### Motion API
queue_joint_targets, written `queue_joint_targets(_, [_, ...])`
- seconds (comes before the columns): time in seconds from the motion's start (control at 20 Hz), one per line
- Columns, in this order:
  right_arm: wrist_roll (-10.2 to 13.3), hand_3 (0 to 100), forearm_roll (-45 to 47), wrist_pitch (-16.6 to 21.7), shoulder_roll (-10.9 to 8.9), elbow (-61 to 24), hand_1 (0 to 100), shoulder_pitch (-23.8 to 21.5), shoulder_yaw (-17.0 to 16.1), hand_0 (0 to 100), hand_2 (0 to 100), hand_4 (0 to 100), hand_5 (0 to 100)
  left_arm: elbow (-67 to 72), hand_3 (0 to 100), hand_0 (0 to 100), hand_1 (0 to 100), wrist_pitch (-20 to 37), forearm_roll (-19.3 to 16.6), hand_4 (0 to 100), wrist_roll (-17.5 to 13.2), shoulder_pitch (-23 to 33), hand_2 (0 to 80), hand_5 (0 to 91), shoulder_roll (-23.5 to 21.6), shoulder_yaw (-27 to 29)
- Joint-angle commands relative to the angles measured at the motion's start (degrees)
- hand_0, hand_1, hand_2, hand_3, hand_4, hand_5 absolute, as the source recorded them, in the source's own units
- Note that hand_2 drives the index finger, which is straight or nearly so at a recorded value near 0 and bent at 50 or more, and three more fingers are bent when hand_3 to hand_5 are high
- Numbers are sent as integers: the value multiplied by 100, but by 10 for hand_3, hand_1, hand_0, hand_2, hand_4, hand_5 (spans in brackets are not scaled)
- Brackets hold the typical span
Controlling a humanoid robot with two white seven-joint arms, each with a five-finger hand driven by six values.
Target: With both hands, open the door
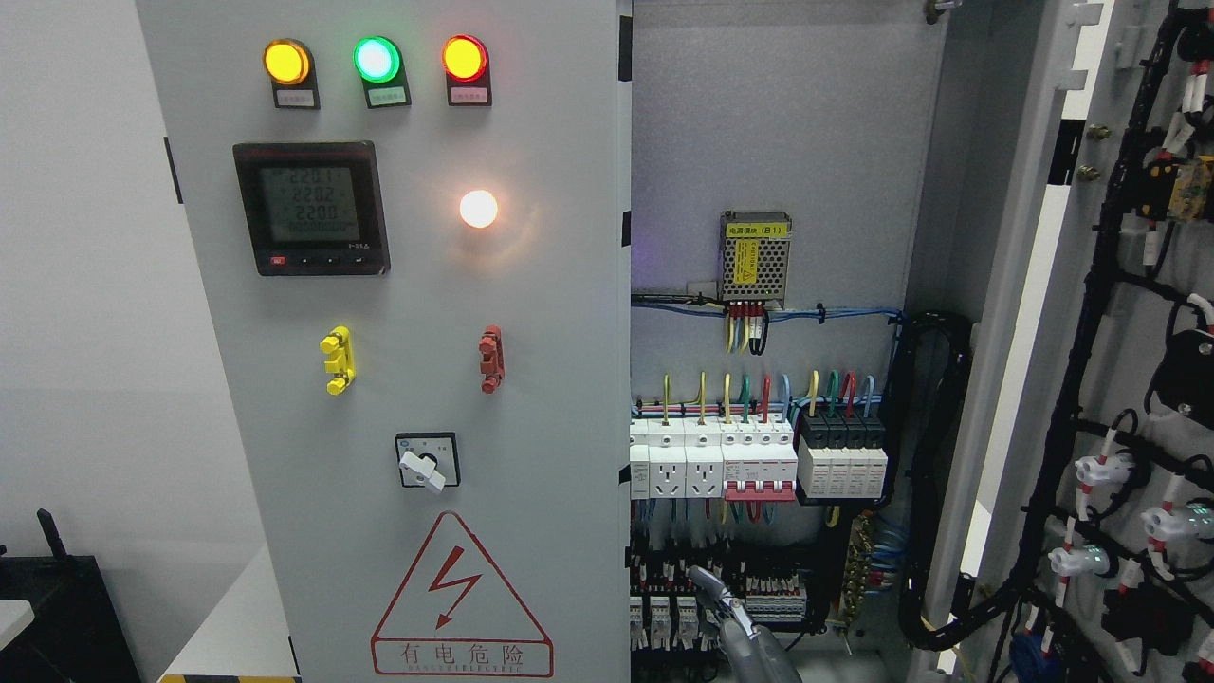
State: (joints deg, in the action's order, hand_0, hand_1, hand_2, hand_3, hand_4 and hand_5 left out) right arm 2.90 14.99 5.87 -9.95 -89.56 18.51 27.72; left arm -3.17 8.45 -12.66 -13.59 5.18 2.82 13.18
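Poking up at the bottom edge, one hand (pixel 735 626) of mine showed only a finger or two, raised before the lower terminal rows (pixel 721 593); I could not tell which arm it belonged to, nor whether it was wide or narrow. My left door (pixel 408 313) stood closed with its lamps lit, while the right door (pixel 1100 379) hung swung open, baring the breakers (pixel 759 460).
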Motion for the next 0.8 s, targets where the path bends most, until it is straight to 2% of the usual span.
queue_joint_targets(0.0, [-114, 0, 13, 2, 20, 449, 0, 188, 242, 106, 0, 0, 0, 0, 0, 0, 0, -1, 0, 31, -12, 0, 0, 0, 0, 0])
queue_joint_targets(0.35, [-114, 0, 65, -7, 90, 712, 0, 469, 286, 106, 0, 0, 0, 0, 0, 0, 0, -1, 0, 31, -12, -8, 0, 0, 0, 0])
queue_joint_targets(0.75, [-114, 0, 303, -86, 81, 1020, 0, 759, 295, 106, 0, 0, 0, 0, 0, 0, 0, -1, 0, 31, -12, -8, 0, 0, 0, 0])
